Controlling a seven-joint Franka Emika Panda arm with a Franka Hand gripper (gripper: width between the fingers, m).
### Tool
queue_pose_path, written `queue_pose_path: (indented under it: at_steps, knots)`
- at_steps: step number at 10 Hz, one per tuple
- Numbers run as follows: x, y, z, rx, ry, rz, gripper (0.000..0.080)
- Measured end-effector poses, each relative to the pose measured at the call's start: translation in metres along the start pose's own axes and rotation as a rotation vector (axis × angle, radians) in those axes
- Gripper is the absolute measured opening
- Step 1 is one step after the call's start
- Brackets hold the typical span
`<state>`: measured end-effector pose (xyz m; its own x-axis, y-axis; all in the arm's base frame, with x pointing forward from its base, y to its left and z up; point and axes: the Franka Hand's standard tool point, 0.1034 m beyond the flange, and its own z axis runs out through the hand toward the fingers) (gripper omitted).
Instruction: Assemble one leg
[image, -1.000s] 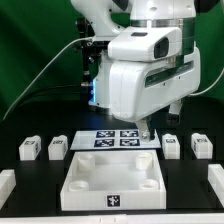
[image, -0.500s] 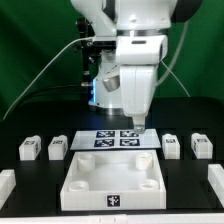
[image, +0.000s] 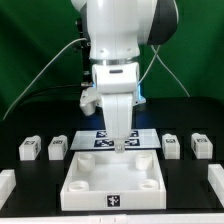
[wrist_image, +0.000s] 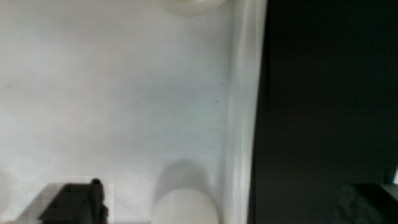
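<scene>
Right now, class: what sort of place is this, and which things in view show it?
Probably a robotics lab bench: a robot arm over a black table, the marker board, and small tagged white legs before a green backdrop.

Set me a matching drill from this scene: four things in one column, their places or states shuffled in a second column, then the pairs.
Things
1. tray
2. marker board
3. gripper
4. outermost leg on the exterior view's right

Places or states
A. lies flat behind the tray, carrying black tags
B. small tagged block, standing apart from the tray
C. nearest the camera, one tag on its front wall
D. open, fingers pointing down over the tray's edge

Pairs: 1-C, 2-A, 3-D, 4-B
</scene>
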<state>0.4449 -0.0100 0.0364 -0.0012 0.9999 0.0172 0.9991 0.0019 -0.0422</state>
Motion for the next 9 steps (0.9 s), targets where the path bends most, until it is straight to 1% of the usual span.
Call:
queue_pose_path:
  at_steps: [2, 3, 4, 5, 6, 7, 8, 9]
  knots:
    - [-0.006, -0.001, 0.020, 0.000, 0.010, 0.018, 0.0650]
    - [-0.011, 0.001, 0.027, 0.002, 0.014, 0.030, 0.0650]
    - [-0.012, 0.002, 0.029, -0.006, 0.016, 0.035, 0.0650]
    - [-0.012, 0.002, 0.028, -0.020, 0.016, 0.036, 0.0650]
    - [-0.012, 0.002, 0.028, -0.019, 0.016, 0.037, 0.0650]
    - [-0.012, 0.002, 0.028, -0.019, 0.016, 0.037, 0.0536]
    - [-0.012, 0.002, 0.028, -0.019, 0.016, 0.037, 0.0536]
    - [-0.012, 0.002, 0.029, -0.019, 0.016, 0.037, 0.0341]
